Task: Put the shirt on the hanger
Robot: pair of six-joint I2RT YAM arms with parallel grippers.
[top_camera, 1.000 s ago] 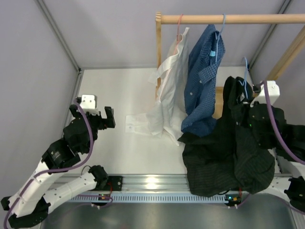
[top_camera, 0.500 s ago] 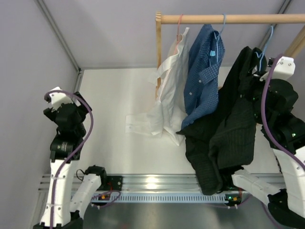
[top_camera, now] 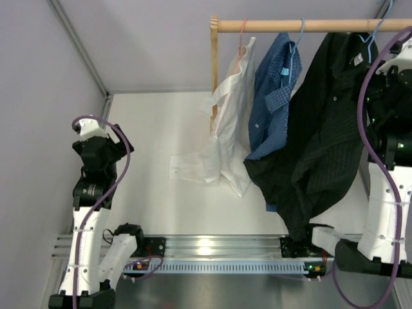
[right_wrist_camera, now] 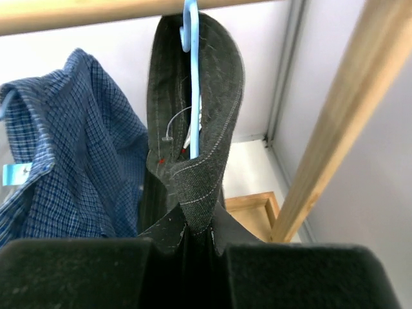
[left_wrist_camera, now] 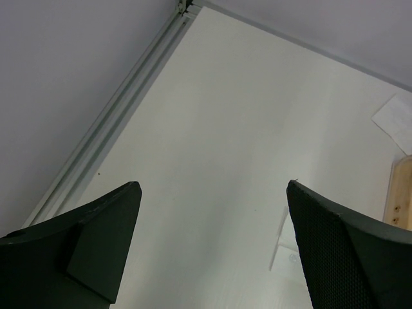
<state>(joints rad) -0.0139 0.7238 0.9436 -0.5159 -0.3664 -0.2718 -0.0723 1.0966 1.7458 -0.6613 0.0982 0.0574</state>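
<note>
The dark shirt (top_camera: pixel 322 129) hangs full length on the light-blue hanger (top_camera: pixel 372 33) at the right end of the wooden rod (top_camera: pixel 283 26). Its tail reaches down to the table's near edge. In the right wrist view the hanger's hook (right_wrist_camera: pixel 190 38) rises to the rod (right_wrist_camera: pixel 84 14), and the collar (right_wrist_camera: pixel 206 161) is wrapped around the hanger's neck. My right gripper (top_camera: pixel 378 69) (right_wrist_camera: pixel 199 235) is shut on the shirt's shoulder, beside the collar. My left gripper (top_camera: pixel 96 138) (left_wrist_camera: pixel 212 187) is open and empty, held high over the left side of the table.
A white shirt (top_camera: pixel 228 129) on a pink hanger (top_camera: pixel 243 32) and a blue checked shirt (top_camera: pixel 273 96) hang on the same rod, left of the dark shirt. The rack's wooden upright (top_camera: pixel 214 77) and slanted brace (right_wrist_camera: pixel 335 129) stand close by. Grey walls surround the white table (top_camera: pixel 161 161).
My right arm has lifted the dark shirt and hanger up and back to the rod, so the shirt now hangs straight. My left arm has drawn back and come down a little.
</note>
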